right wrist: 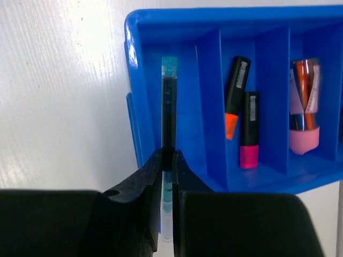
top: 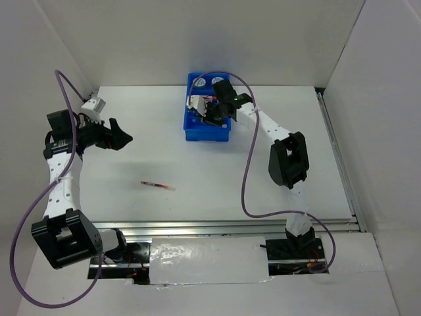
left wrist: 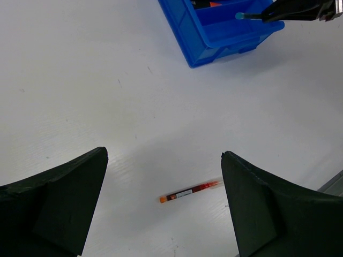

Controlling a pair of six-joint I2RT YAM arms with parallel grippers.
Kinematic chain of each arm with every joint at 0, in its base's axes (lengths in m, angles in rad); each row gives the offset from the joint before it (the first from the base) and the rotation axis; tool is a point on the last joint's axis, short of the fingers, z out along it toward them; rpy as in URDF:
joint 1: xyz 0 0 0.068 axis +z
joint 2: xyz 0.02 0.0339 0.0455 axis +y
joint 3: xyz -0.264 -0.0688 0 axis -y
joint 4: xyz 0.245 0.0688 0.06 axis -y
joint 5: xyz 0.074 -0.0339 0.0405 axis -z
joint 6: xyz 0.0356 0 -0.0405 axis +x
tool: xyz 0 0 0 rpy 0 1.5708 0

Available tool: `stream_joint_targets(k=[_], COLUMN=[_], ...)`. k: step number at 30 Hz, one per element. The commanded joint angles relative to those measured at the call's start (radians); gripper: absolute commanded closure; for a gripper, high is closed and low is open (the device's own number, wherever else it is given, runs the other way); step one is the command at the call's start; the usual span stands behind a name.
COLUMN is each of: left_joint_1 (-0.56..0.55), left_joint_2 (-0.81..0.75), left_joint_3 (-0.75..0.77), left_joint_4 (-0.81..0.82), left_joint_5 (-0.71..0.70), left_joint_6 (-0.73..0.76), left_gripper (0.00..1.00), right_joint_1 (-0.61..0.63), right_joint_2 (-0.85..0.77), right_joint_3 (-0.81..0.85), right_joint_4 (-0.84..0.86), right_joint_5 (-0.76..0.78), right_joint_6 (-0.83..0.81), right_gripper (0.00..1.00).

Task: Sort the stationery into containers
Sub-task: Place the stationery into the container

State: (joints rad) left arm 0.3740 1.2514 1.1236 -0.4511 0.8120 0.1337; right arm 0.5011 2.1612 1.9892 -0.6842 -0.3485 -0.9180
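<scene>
Stationery: right gripper's (right wrist: 167, 156) jaws clamp one blue pen (right wrist: 168, 101), two highlighters (right wrist: 236, 85) beyond; one red pen (left wrist: 190, 190) beneath left gripper's (left wrist: 163, 155) parted jaws.

**Top external view:** high above the near edge of the surface (top: 131, 138), looking down over all of it, distant.
**Left wrist view:** mid-height, looking down past the left hand (left wrist: 163, 155) toward the blue tray (left wrist: 214, 43).
**Right wrist view:** close above the tray's end compartment, past the right hand (right wrist: 167, 158).

All three share the tray. Top and left wrist share the red pen (left wrist: 190, 191).
</scene>
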Motion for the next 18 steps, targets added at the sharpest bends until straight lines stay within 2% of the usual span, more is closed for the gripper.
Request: stream_joint_targets(k=[1,5,11,18], left_joint_1=[0.000,0.000,0.003,0.008], left_joint_2=[-0.020,-0.020,-0.029,-0.040], left_joint_3=[-0.028,-0.042,-0.051,-0.073], left_joint_4=[0.023,0.029,0.014,0.017], left_joint_5=[0.001,0.004,0.003,0.010], left_joint_6=[0.027,0.021,0.037,0.026], left_gripper=[0.01,0.01,0.01,0.01], right_joint_1=[0.011,0.017,-0.006,0.014], right_joint_2=[-0.003,0.021,0.114,0.121], right_joint_3=[0.056,0.049,0.143,0.105], right_joint_4=[0.064,0.092,0.069,0.086], right_joint_5=[-0.027,-0.017,-0.015,-0.006], right_joint_6=[-0.064,-0.073,-0.082,-0.087], right_gripper=[1.00,1.00,0.96,0.92])
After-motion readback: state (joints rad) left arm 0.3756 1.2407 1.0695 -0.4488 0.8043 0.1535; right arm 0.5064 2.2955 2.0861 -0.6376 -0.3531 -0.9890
